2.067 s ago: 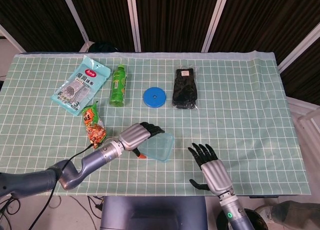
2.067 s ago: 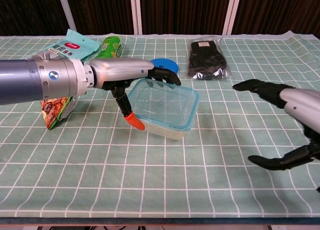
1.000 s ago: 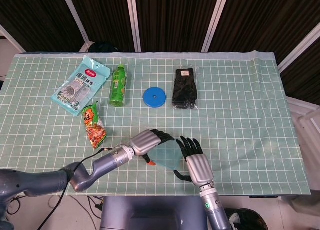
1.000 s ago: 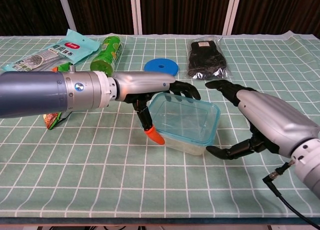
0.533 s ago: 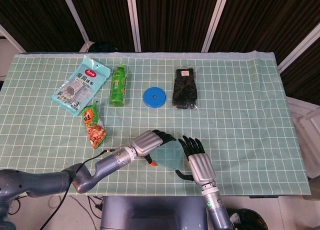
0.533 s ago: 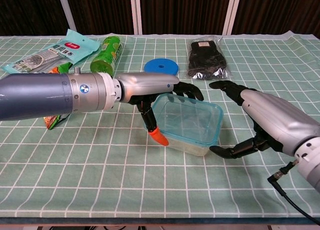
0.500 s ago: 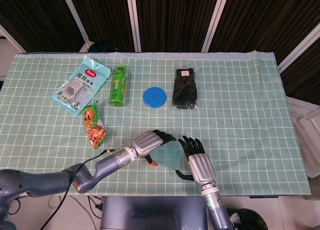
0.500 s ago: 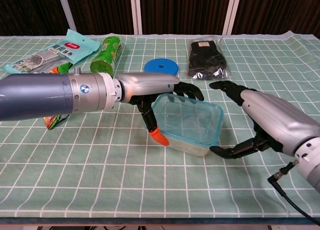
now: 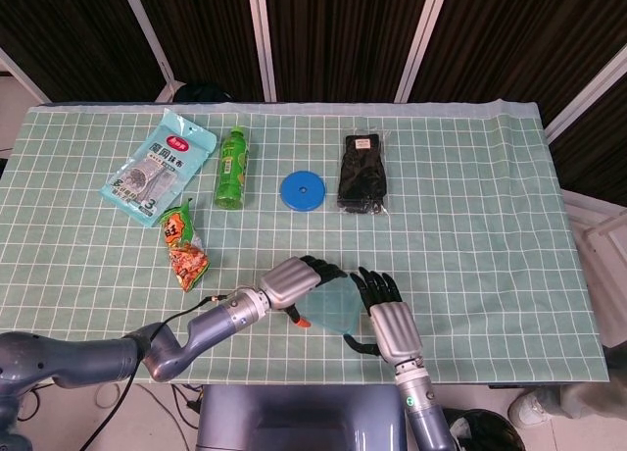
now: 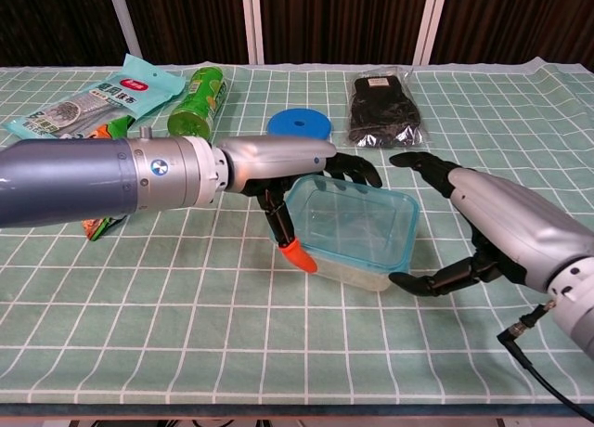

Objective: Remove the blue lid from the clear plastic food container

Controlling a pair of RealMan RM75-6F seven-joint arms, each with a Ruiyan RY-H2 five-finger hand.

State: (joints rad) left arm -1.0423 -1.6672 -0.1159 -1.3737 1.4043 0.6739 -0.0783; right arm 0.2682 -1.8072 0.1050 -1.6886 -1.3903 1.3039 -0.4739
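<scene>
The left hand (image 10: 288,172) grips the clear container (image 10: 351,232) at the front of the surface (image 10: 186,325). The right hand (image 10: 483,227), fingers spread, flanks it. A round blue disc (image 10: 300,123) lies well behind.

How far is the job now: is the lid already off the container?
Done: nothing yet; the blue lid sits on the clear plastic food container. In hand: the left robot hand grips the container's near-left edge, and the right robot hand is open beside it. Left: peeling the lid off.
</scene>
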